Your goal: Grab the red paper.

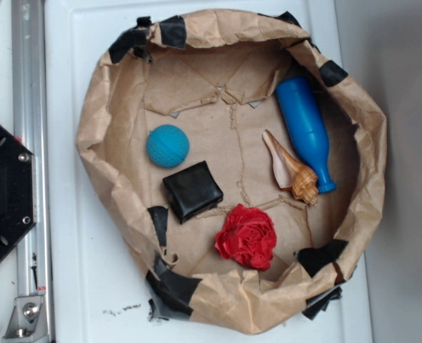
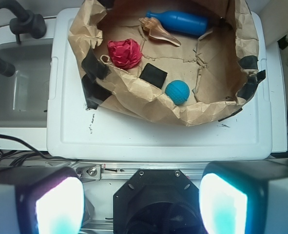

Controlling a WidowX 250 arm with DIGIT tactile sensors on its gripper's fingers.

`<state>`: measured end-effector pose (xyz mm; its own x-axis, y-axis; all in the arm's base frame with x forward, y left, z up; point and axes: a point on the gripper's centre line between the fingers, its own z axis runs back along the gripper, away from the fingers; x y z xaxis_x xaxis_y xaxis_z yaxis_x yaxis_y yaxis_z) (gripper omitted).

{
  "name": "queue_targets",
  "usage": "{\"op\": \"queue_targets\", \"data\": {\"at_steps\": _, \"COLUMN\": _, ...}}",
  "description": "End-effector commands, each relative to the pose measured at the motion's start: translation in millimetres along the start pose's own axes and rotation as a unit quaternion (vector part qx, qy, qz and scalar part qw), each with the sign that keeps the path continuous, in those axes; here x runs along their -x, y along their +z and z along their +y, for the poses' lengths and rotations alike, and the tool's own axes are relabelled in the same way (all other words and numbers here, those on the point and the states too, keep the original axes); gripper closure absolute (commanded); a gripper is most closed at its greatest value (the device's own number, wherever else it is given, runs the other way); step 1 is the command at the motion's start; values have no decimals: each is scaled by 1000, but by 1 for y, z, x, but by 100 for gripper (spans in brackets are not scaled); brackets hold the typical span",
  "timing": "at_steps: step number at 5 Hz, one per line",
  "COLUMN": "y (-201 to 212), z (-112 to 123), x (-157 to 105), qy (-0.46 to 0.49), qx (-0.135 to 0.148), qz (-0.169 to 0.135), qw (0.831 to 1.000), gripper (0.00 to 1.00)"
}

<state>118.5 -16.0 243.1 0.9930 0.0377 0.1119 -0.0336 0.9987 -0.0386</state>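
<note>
White desk [image 2: 153, 136] carries brown paper nest [image 2: 134, 100] | hand [image 2: 141, 202] spread wide, empty, hovering well short of the nest | red paper [image 2: 124, 53] inside, ahead-left of hand, beside black square [image 2: 153, 74] | teal ball [image 2: 177, 91] ahead-right

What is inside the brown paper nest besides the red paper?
Beside the red paper: a teal ball, black square pad, seashell and blue bottle. Anything beneath them is hidden.

A white plastic table [image 2: 148, 134] is sitting beside a grey sink [image 2: 17, 92], with grey floor [image 1: 403, 179] showing alongside.
</note>
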Motion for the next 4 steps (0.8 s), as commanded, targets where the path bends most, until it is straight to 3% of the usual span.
{"op": "queue_targets", "data": {"at_steps": 1, "y": 0, "z": 0, "x": 0, "qy": 0, "qx": 0, "qz": 0, "qw": 1000, "gripper": 0}}
{"op": "queue_targets", "data": {"at_steps": 2, "y": -36, "z": 16, "x": -47, "qy": 94, "qx": -12, "qz": -56, "qw": 994, "gripper": 0}}
{"op": "queue_targets", "data": {"at_steps": 3, "y": -60, "z": 27, "x": -94, "qy": 156, "qx": 15, "qz": -81, "qw": 984, "gripper": 0}}
{"op": "queue_targets", "data": {"at_steps": 4, "y": -90, "z": 32, "x": -126, "qy": 204, "qx": 80, "qz": -77, "qw": 973, "gripper": 0}}
